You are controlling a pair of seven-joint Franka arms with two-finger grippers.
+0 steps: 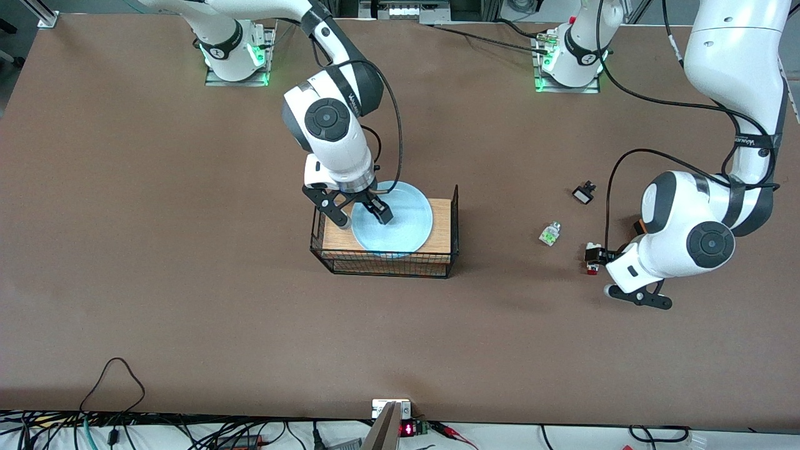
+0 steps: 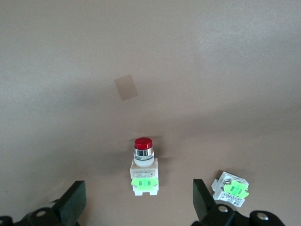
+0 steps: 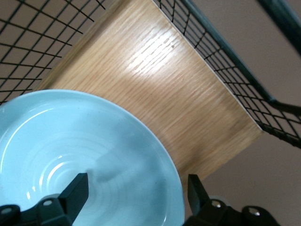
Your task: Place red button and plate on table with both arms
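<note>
Right tool [image 1: 364,214] is spread wide astride the plate [image 1: 406,225] rim, plate sitting in the wire basket [image 1: 387,262]. Left tool [image 2: 136,207] hangs open over the red button [image 2: 143,167] lying on the counter [image 1: 156,250].

Robotics lab, two bench-mounted white arms [image 1: 331,125] on a brown table [image 1: 156,250], cables along the edge

Bare table [image 2: 197,70] around red button [image 2: 143,165], white-green part [image 2: 230,188] close beside, basket wire [image 3: 225,70] fencing plate [image 3: 94,150]
</note>
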